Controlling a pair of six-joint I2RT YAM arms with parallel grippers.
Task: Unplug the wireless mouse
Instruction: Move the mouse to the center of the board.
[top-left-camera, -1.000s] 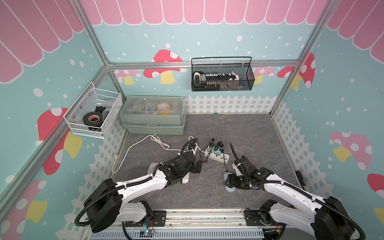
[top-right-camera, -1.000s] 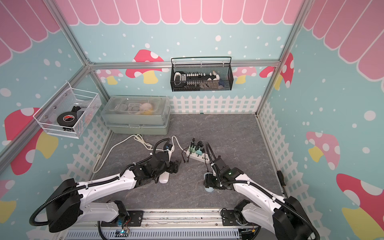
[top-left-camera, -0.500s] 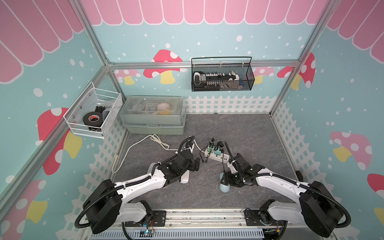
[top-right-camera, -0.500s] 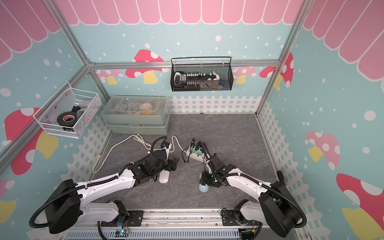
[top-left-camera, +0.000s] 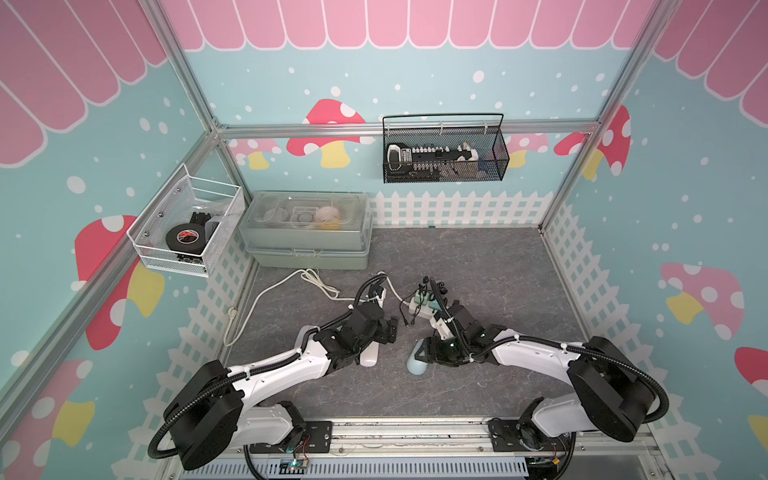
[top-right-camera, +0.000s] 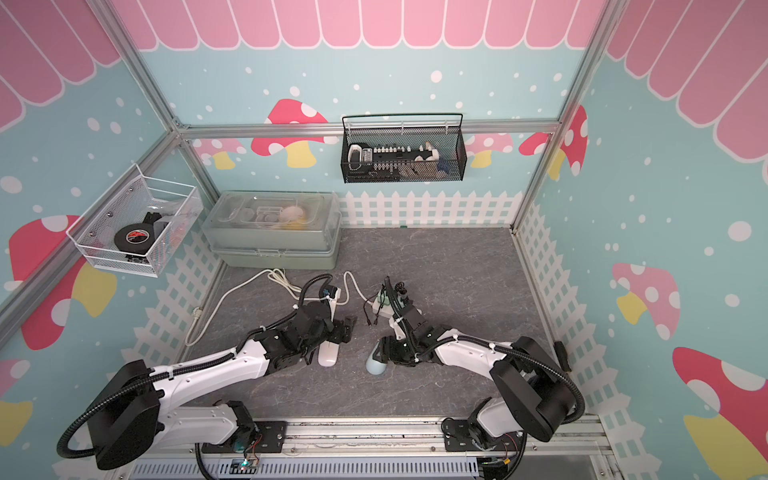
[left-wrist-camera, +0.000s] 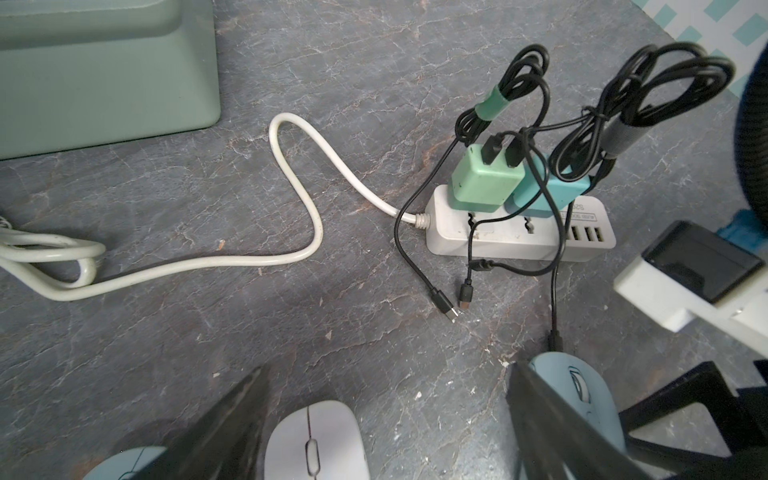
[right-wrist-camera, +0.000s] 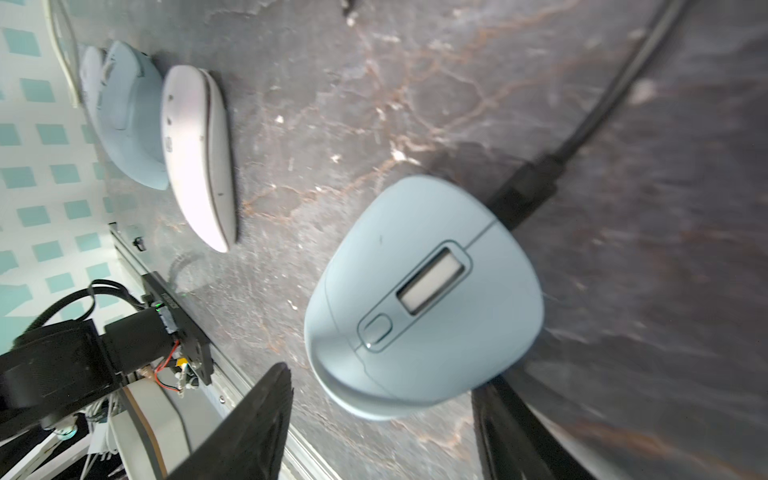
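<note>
— Where's the pale blue plastic mouse (right-wrist-camera: 424, 299)?
— Further left than before, near the front edge of the grey table (top-left-camera: 478, 266), black cable (left-wrist-camera: 555, 291) still plugged in. Right gripper (right-wrist-camera: 384, 374) straddles it, jaws apart; left gripper (left-wrist-camera: 388, 368) gapes wide.

Teal walls (top-left-camera: 415, 62) with mushrooms and pink scallops enclose a grey marbled floor mat (top-left-camera: 478, 266). White picket-fence trim (top-left-camera: 457, 210) lines its edges, aluminium posts (top-left-camera: 196, 95) mark the far corners, a black mesh basket (top-left-camera: 444, 178) hangs on the back wall.
</note>
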